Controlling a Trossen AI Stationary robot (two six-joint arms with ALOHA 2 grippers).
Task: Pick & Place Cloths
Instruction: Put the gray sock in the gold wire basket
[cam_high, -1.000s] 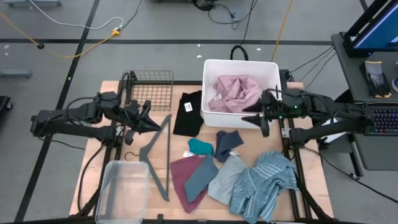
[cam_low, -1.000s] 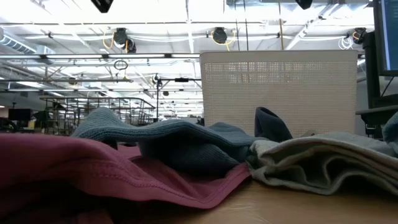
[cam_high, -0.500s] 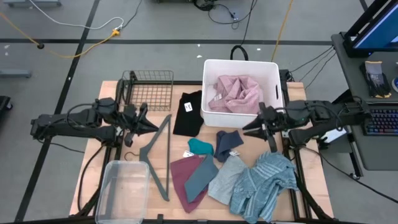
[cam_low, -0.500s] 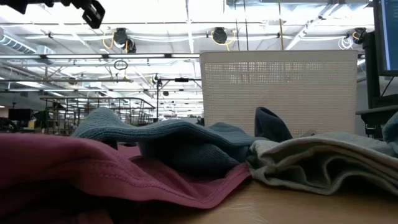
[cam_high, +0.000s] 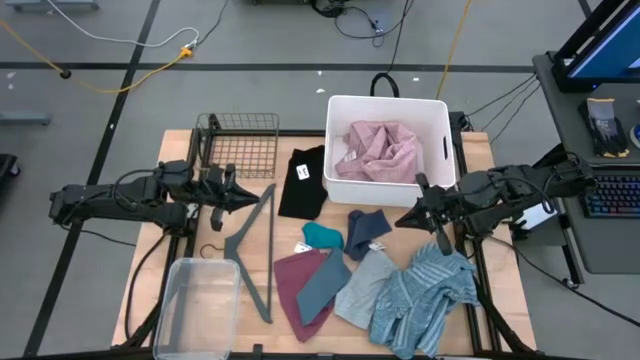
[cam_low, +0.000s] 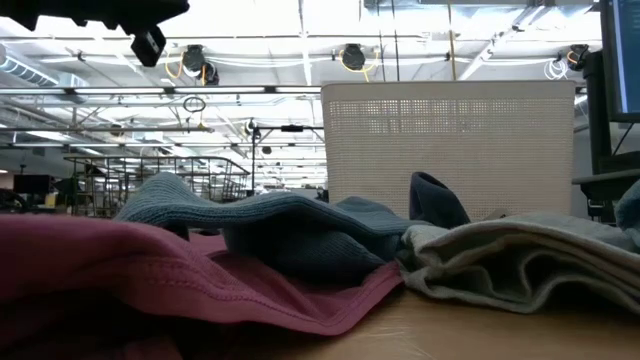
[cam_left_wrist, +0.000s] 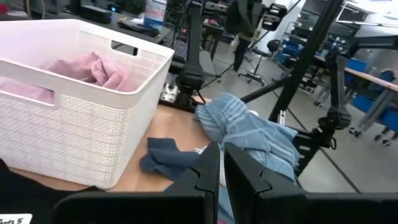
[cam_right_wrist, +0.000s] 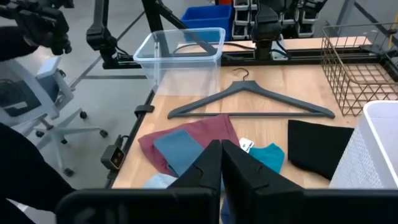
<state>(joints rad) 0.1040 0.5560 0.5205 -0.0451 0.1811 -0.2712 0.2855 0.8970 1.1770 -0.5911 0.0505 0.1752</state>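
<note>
r hand (cam_high: 404, 219) closed empty, moved off bin (cam_high: 437, 112) toward striped cloth (cam_high: 425, 293); pink cloth (cam_high: 378, 148) in. l hand (cam_high: 252, 199) shut, lowering. next pick pending.

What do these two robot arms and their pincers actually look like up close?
Both arms are dark, nearly black, built of jointed segments with thin black cables looping alongside. The left gripper and right gripper each end in two flat, black, angular fingers with stepped, notched inner edges. No markings show on them.

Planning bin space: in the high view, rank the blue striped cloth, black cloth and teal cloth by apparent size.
1. blue striped cloth
2. black cloth
3. teal cloth, partly tucked under others, so unsure
</note>
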